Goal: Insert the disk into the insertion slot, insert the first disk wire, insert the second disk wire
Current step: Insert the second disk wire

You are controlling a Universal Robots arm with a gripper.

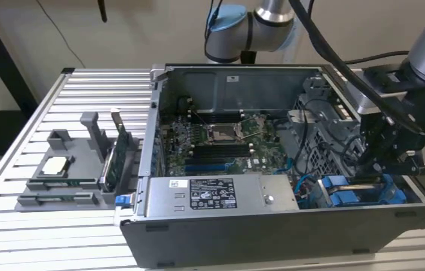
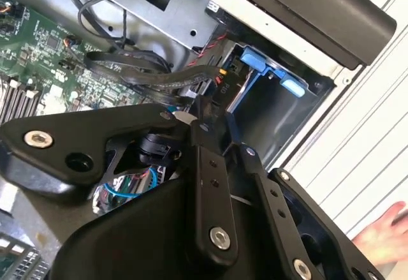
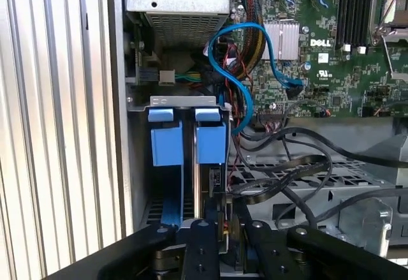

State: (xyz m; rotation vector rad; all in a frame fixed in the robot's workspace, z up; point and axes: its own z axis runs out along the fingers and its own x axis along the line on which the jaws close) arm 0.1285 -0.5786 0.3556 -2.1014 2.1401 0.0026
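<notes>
One pincer [image 1: 378,169] just above the insertion slot [image 1: 363,192].

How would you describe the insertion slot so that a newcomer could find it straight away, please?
Start from the open computer case on the slatted table. Go along the grey power-supply box at its near edge to the corner at the exterior view's right, below the pincer. The insertion slot is the narrow bay there; bright blue plastic rails and tabs set it apart from the grey metal around it.
</notes>
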